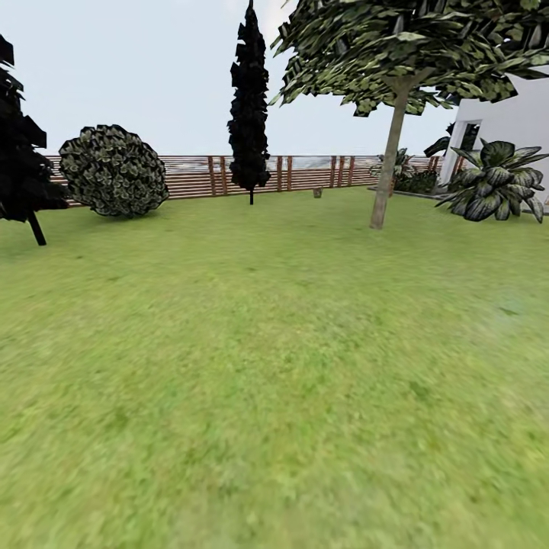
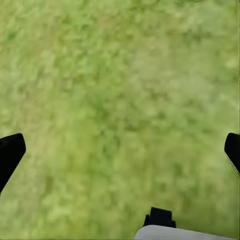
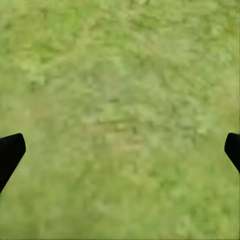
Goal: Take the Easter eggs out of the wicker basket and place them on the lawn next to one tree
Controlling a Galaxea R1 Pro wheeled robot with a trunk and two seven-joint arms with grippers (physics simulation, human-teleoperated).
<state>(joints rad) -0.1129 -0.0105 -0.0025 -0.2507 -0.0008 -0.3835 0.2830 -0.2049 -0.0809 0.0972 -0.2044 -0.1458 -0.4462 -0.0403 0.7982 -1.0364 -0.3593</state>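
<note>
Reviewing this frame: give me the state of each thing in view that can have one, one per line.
Left pincer: open, nothing between its fingers, grass beneath.
Right pincer: open, holding nothing, over grass.
Tree: upright, trunk leaning slightly, far right on the lawn.
Cypress: upright by the fence.
Round bush: sitting on the lawn, far left.

The head camera looks out low across the lawn (image 1: 274,381) to the far fence (image 1: 305,174) and the tree (image 1: 389,160). Each wrist camera looks down at the grass from close up. All three views share the grass.
</note>
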